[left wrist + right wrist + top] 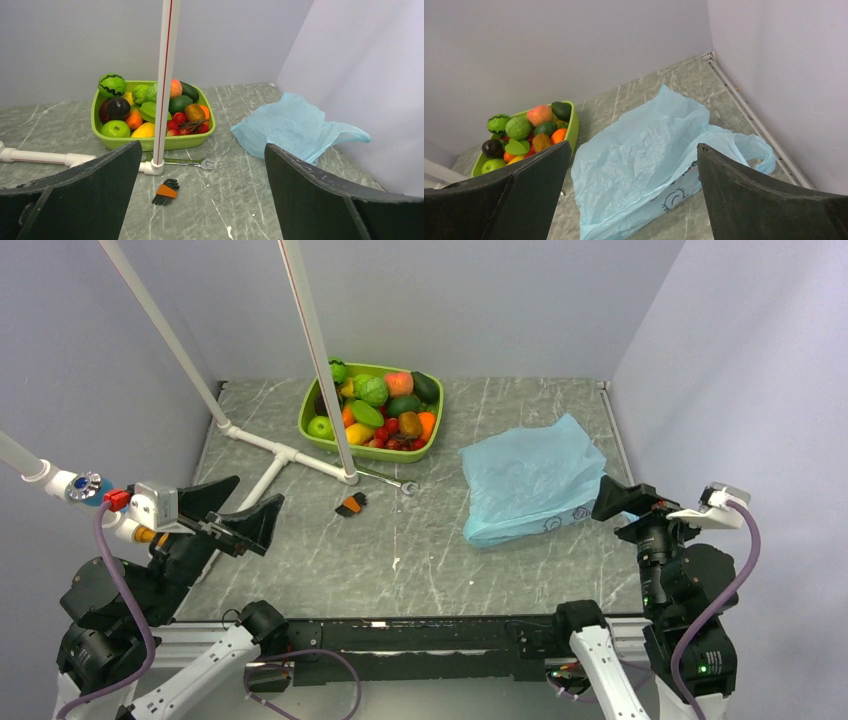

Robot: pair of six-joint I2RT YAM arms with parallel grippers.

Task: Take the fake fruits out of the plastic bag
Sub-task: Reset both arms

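- Plastic bag (pixel 644 145): the crumpled film conceals whatever lies inside, and its near edge passes behind a finger of the right pincer (pixel 633 145).
- Printed drawings (pixel 555 523): too small to make out from above.
- White pole (pixel 164 75): masks a strip of the green tray (pixel 96 117).
- Left pincer (pixel 202 146): finger bases cut off by the lower edge.

Grey-green marbled counter (pixel 330 560) with pale veins. Plain lavender-grey walls (pixel 480 300) rise behind the counter and on both its sides. White strip (pixel 613 430) along counter's right edge. Soft, even light.
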